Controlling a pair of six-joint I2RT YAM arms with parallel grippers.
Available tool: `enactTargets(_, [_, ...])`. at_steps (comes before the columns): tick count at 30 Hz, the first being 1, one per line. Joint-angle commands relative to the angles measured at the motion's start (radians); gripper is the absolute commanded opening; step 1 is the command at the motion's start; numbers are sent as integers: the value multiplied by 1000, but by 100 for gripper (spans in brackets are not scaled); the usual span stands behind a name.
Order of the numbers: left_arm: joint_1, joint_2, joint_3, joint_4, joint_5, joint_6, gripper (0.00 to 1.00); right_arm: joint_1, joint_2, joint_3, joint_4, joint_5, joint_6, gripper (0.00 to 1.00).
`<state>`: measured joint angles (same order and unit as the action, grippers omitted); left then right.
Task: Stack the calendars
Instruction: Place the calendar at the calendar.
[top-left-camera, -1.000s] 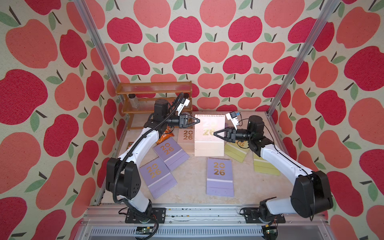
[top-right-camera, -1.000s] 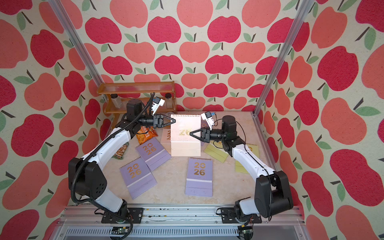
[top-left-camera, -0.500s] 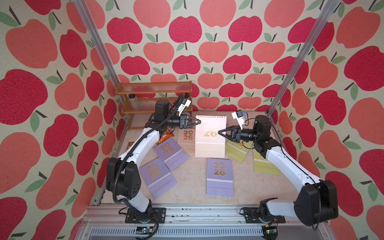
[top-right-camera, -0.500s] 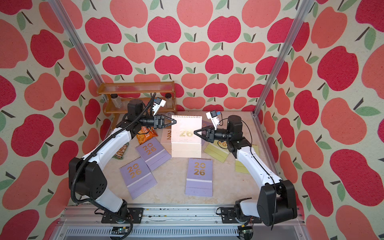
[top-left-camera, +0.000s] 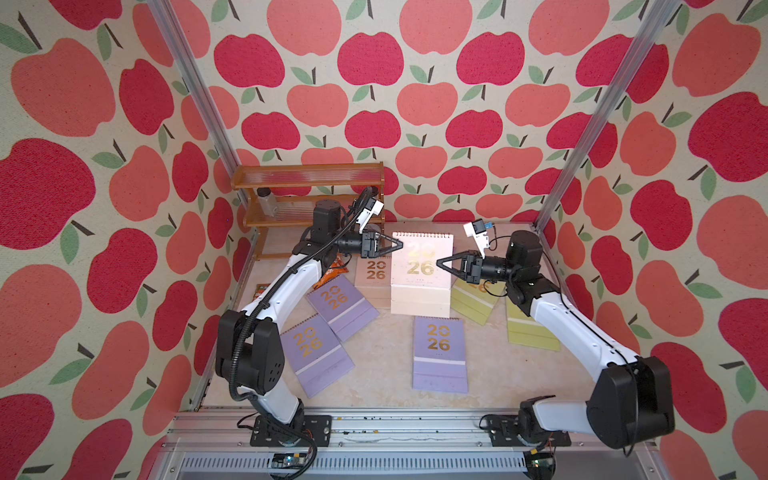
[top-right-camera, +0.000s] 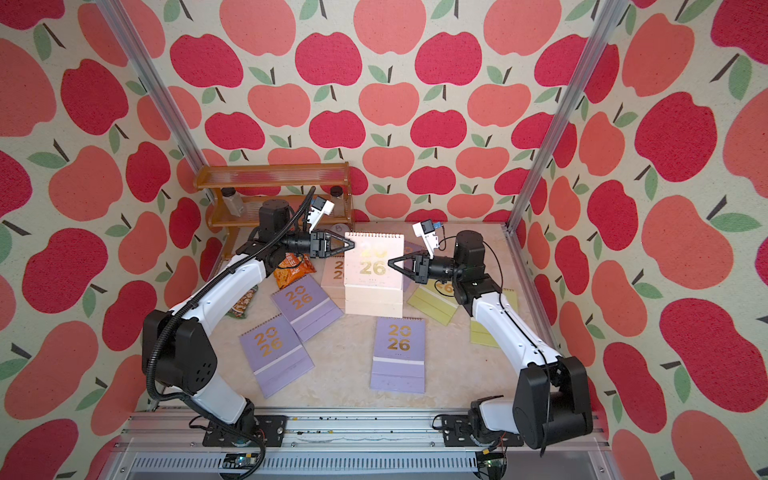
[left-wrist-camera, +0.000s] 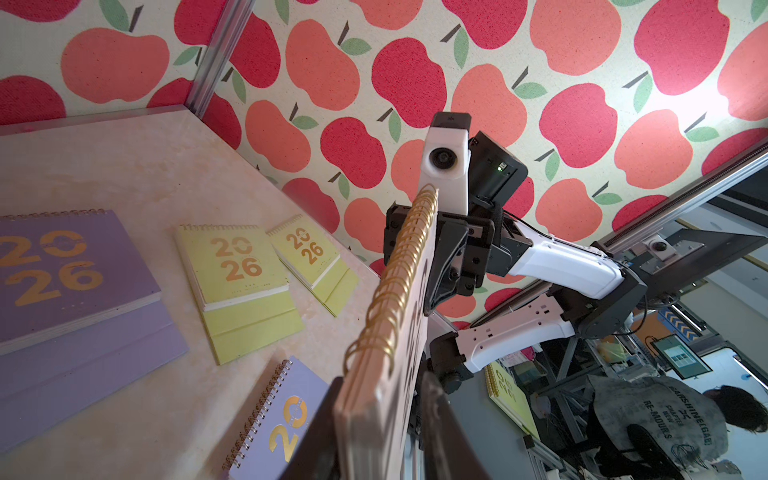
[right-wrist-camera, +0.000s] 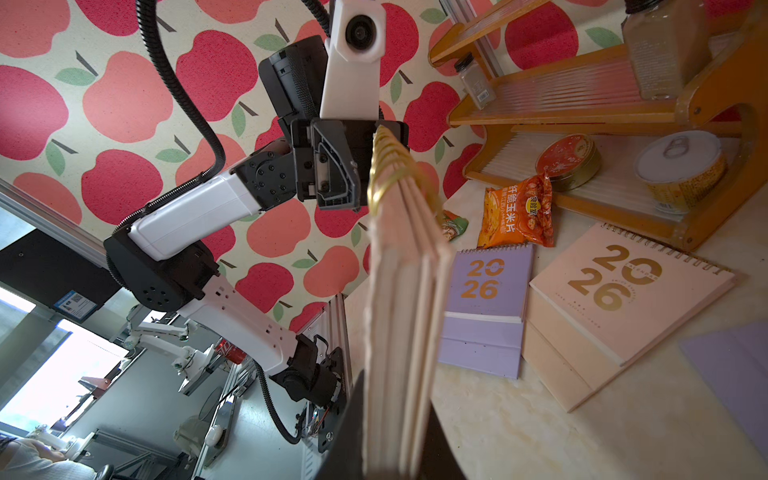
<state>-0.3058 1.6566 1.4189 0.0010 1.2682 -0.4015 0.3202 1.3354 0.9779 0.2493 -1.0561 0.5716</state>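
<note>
Looking stiff and light, the pink calendar (top-left-camera: 420, 291) suits edge holds: right gripper (top-left-camera: 439, 262) clamps it, left gripper (top-left-camera: 400, 245) straddles its corner, grip unclear.

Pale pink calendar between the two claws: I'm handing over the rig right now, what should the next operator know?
Right claw: shut on the pale pink spiral-bound calendar, lifted above the table.
Left claw: at its opposite edge; grip unclear.
Flat on the table: another pink calendar, lilac calendars, yellow-green calendars, scattered.
Done: no stack visible.
To do: set this one down, pile the rest on it.
</note>
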Motion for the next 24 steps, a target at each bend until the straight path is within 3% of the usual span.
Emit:
enactTargets(1, [8,9,9,-2,-16,21,56,-21,5,5,-140,26,-14,0])
enactTargets(5, [27,-6,-15,-1,-29,23,72,-69,-13,-44,-260,6,32,0])
enactTargets(11, [30,0,-37,30,-26,3,76,-121,-100,-79,-656,45,-97,0])
enactTargets(24, [25,38,-43,111,-10,-61,76,-145,-215,-399,-544,28,10,0])
